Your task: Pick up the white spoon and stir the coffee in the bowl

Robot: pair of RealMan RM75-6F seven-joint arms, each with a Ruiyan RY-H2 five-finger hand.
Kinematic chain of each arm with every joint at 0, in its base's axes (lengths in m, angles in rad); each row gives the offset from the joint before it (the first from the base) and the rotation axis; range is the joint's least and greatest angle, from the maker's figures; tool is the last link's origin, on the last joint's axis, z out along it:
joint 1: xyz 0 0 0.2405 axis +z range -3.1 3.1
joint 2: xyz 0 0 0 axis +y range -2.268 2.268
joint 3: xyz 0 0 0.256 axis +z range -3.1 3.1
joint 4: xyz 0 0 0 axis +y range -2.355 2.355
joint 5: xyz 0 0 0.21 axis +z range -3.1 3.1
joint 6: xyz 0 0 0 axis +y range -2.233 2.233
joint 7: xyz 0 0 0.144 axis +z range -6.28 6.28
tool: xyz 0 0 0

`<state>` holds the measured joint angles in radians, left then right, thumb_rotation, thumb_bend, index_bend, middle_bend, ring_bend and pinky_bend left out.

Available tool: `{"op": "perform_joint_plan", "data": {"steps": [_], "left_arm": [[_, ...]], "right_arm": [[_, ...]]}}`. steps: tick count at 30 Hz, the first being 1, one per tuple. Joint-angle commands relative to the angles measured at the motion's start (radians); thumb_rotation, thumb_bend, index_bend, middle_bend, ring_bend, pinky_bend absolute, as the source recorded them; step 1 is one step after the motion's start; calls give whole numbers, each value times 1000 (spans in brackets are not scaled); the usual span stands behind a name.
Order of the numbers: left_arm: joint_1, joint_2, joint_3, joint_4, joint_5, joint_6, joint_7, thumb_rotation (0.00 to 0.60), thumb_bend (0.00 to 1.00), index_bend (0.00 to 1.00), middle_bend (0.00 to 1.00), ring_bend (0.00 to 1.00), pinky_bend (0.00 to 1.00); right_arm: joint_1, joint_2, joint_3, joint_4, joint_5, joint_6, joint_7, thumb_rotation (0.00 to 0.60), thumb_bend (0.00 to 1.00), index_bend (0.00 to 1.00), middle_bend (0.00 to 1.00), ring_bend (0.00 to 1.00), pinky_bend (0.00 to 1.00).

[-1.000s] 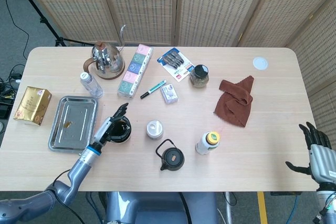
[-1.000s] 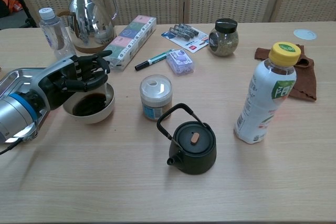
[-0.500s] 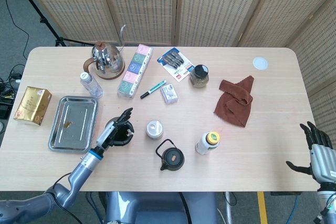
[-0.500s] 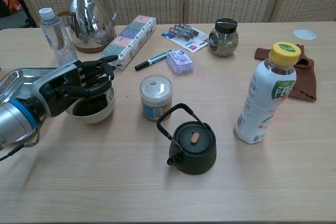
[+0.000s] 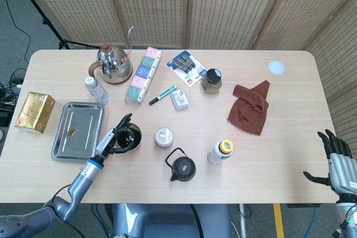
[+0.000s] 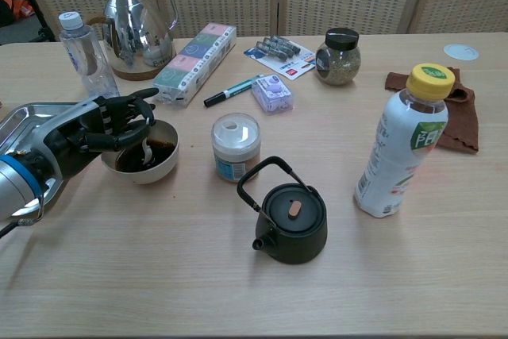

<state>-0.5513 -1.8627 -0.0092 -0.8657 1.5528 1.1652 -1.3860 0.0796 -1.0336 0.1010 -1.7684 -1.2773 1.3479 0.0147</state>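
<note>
The left hand (image 6: 95, 126) pinches the spoon (image 6: 146, 151) in its fingers (image 6: 131, 117), shaft near upright, tip down in the coffee of the bowl (image 6: 155, 171) directly beneath; the right hand (image 5: 336, 160) hangs spread far off.

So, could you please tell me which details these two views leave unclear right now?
- White spoon: chest view shows only a sliver in the bowl; the left robot hand covers the rest.
- Spoon, head view: too small, under that hand.
- Right robot hand: outside the chest view, arm cut off in the head view.
</note>
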Motion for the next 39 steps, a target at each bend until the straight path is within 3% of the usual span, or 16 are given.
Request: {"op": "perform_joint_plan", "data": {"steps": [1, 11, 12, 17, 27, 32, 36, 39], "left_arm": [[-1, -2, -1, 4, 3, 3, -3, 600, 478, 664, 0, 0, 0], [-6, -21, -4, 11, 11, 15, 31, 600, 466, 654, 0, 0, 0], [-4, -22, -4, 11, 11, 19, 37, 600, 463, 631, 0, 0, 0], [8, -19, -3, 6, 13, 42, 39, 600, 443, 333, 0, 0, 0], [20, 5, -1, -28, 31, 93, 58, 600, 429, 233, 0, 0, 0], [31, 42, -11, -82, 38, 143, 132, 600, 416, 165, 0, 0, 0], [43, 99, -16, -141, 37, 165, 262, 600, 397, 147, 0, 0, 0], [63, 174, -14, -204, 33, 183, 462, 600, 378, 114, 0, 0, 0]], "right_arm": [[0, -1, 0, 0, 1, 0, -1, 600, 0, 0, 0, 0, 0], [0, 2, 1, -1, 0, 0, 5, 600, 0, 0, 0, 0, 0], [-1, 3, 1, -1, 0, 1, 5, 600, 0, 0, 0, 0, 0], [-1, 4, 0, -1, -2, 0, 8, 600, 0, 0, 0, 0, 0], [-1, 4, -1, -5, -3, 2, 6, 600, 0, 0, 0, 0, 0], [-3, 7, -1, -7, -8, 5, 11, 600, 0, 0, 0, 0, 0], [-5, 9, -2, -11, -15, 10, 15, 600, 0, 0, 0, 0, 0], [-6, 11, -4, -16, -24, 14, 17, 600, 0, 0, 0, 0, 0]]}}
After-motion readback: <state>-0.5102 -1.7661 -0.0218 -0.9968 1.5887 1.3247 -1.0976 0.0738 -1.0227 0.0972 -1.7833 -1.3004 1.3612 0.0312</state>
